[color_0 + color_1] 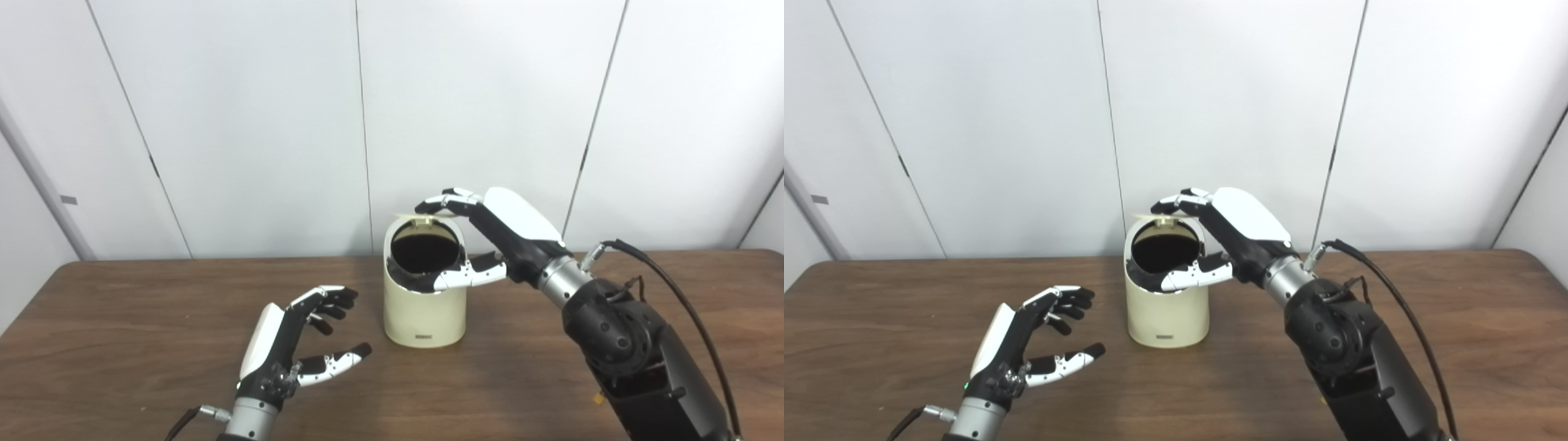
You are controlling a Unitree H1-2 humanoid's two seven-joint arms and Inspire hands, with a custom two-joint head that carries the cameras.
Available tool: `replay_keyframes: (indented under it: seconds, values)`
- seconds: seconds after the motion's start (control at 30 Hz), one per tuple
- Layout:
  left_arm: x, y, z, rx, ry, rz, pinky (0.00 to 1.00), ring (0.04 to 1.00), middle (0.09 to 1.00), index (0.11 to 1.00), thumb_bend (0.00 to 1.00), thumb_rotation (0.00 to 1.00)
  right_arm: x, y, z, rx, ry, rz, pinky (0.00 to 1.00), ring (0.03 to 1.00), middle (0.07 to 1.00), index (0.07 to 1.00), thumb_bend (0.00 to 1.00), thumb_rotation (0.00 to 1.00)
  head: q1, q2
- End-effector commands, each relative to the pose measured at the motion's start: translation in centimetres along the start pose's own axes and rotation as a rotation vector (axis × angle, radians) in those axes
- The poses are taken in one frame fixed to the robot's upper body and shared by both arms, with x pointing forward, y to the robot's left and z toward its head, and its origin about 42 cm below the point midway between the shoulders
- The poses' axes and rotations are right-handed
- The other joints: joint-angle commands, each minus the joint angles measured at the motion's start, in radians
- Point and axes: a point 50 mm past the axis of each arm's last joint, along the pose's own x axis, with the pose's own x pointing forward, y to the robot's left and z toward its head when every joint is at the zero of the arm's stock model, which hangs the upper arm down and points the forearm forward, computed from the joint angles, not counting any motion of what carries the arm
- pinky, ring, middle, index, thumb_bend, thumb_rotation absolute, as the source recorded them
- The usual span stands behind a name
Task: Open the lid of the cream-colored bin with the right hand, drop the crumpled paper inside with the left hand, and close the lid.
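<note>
Nearest the table's [122, 343] front edge, the left hand [294, 343] hovers with fingers spread and curled, holding nothing; no crumpled paper shows anywhere, so it may already lie in the dark opening, though I cannot tell. Mid-table stands the cream-colored bin [424, 306]. The right hand [484, 239] reaches over it, fingertips on the raised lid [422, 215], thumb at the rim. Closing appears to remain.

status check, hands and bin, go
left hand open, empty, left of bin. right hand at raised lid, bin mouth open. no paper visible.
</note>
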Motion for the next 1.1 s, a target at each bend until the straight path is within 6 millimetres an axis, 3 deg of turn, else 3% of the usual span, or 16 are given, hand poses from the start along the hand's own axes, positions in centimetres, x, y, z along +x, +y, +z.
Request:
replay_keyframes:
  seconds: [0.0, 0.23, 0.33, 0.6, 0.8, 1.07]
  values:
    - [1.3, 0.8, 1.5, -0.008, -0.075, 0.037, 0.53, 0.65, 0.686, 0.705, 0.69, 0.09, 0.4, -1.5, 0.5, -0.027, -0.039, -0.038, 0.88, 0.92, 0.8, 0.775, 0.71, 0.57, -0.001, 0.006]
    - [1.3, 0.8, 1.6, -0.002, -0.072, 0.037, 0.52, 0.647, 0.684, 0.706, 0.69, 0.1, 0.3, -1.1, 0.2, -0.085, -0.053, -0.038, 0.89, 0.871, 0.766, 0.755, 0.7, 0.57, 0.002, 0.014]
    - [1.3, 0.7, 1.6, -0.001, -0.068, 0.038, 0.53, 0.647, 0.683, 0.705, 0.69, 0.11, 0.2, -0.9, 0.2, -0.101, -0.041, -0.012, 0.95, 0.869, 0.764, 0.755, 0.69, 0.58, 0.004, 0.017]
    - [1.2, 0.6, 1.8, -0.004, -0.063, 0.037, 0.53, 0.654, 0.688, 0.702, 0.69, 0.11, -0.3, -0.4, 0.3, -0.068, -0.004, 0.052, 0.92, 0.934, 0.805, 0.78, 0.69, 0.56, 0.01, 0.026]
    - [1.2, 0.4, 2.0, -0.005, -0.062, 0.034, 0.53, 0.653, 0.688, 0.703, 0.69, 0.11, -0.6, 0.1, 0.4, -0.137, -0.036, 0.078, 0.86, 0.934, 0.795, 0.778, 0.7, 0.56, 0.016, 0.034]
    - [1.1, 0.4, 2.0, -0.01, -0.059, 0.038, 0.52, 0.648, 0.688, 0.701, 0.69, 0.11, -0.9, 0.7, 0.3, -0.157, -0.045, 0.11, 0.88, 0.929, 0.775, 0.771, 0.71, 0.53, 0.016, 0.04]
